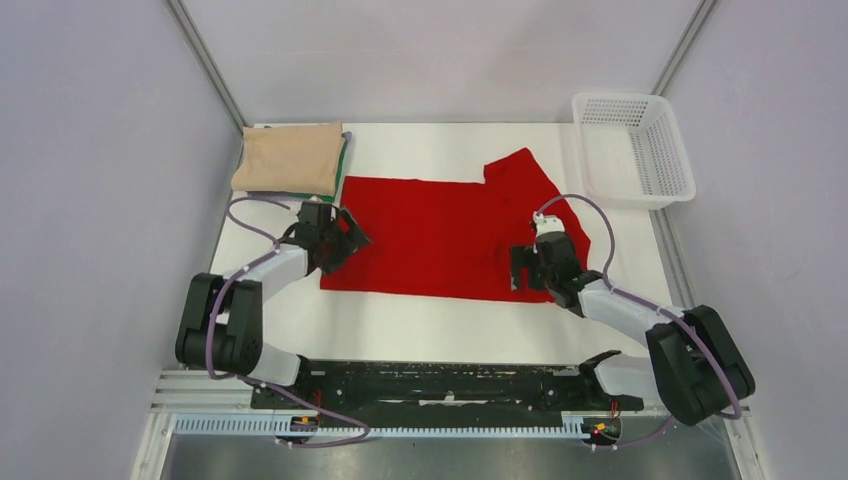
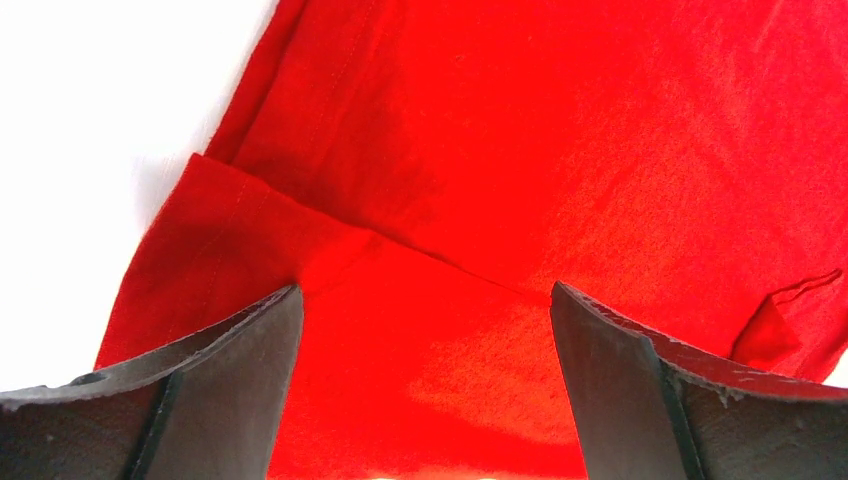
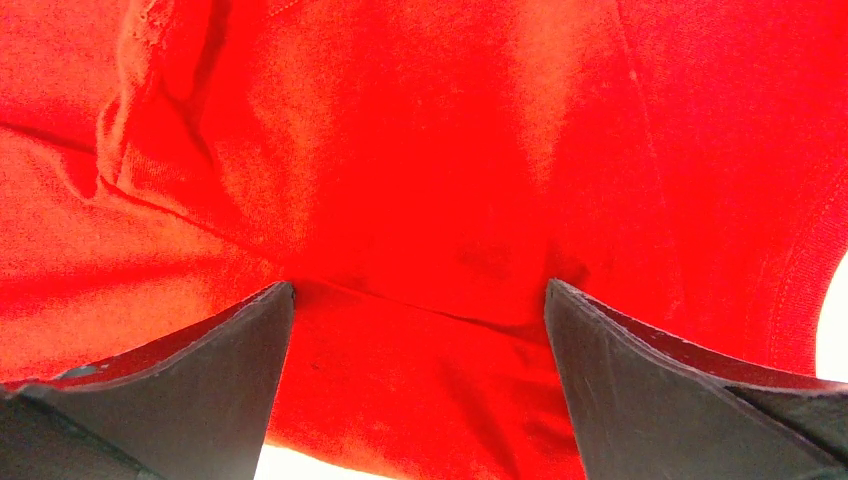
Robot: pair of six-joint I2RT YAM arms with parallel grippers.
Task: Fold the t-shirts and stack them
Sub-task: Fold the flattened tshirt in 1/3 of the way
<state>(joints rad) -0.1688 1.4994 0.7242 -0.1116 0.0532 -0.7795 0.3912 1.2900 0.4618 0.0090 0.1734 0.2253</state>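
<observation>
A bright red t-shirt (image 1: 440,235) lies partly folded on the white table, one sleeve sticking out toward the back right. My left gripper (image 1: 348,240) hovers open over the shirt's left edge. In the left wrist view the red cloth (image 2: 520,150) fills the frame, and a folded layer runs between the spread fingers (image 2: 235,380) of the left gripper (image 2: 425,300). My right gripper (image 1: 523,268) is open over the shirt's front right part. Between its wide-apart jaws the right gripper (image 3: 420,295) has only red cloth (image 3: 400,150). A folded beige t-shirt (image 1: 288,158) sits at the back left on a dark green one (image 1: 344,166), of which only an edge shows.
A white plastic mesh basket (image 1: 632,148) stands at the back right corner, partly off the table edge. Bare white table (image 1: 430,330) runs between the red shirt and the arm bases. Grey walls with metal posts close in the left, right and back sides.
</observation>
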